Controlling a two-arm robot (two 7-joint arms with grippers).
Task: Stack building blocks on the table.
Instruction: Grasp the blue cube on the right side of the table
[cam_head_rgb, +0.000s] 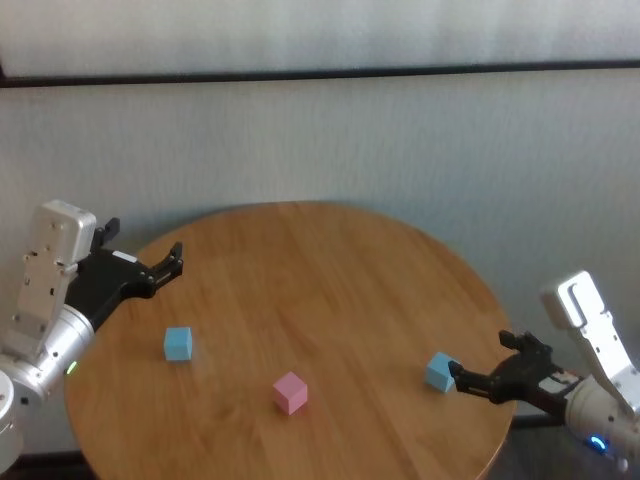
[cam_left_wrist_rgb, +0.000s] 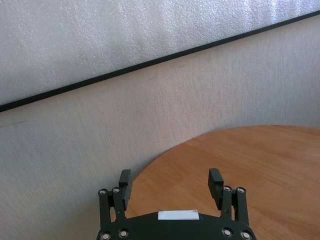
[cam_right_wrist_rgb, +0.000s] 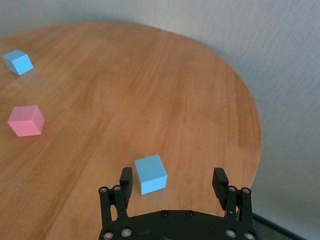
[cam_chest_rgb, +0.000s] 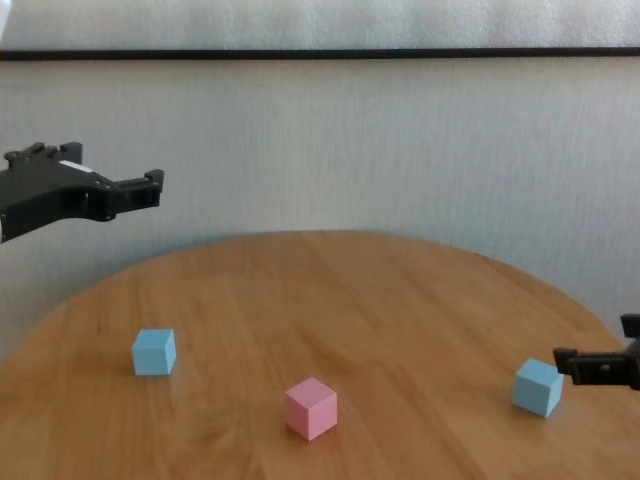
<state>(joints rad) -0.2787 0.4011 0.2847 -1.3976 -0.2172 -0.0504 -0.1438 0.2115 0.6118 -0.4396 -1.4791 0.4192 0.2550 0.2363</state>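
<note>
your right gripper (cam_right_wrist_rgb: 172, 182) sits low at the table's (cam_head_rgb: 330, 270) right edge, jaws apart, with the right light blue block (cam_right_wrist_rgb: 150, 173) just between the fingers but nearer one of them. close off-centre and you'll likely twist it or nudge it toward the rim. the pink block (cam_head_rgb: 290, 392) lies near the front centre and the left light blue block (cam_head_rgb: 178, 343) lies well apart on the left; nothing is stacked yet. your left gripper (cam_head_rgb: 170, 262) hovers spread above the left edge. no containers are in view.
</note>
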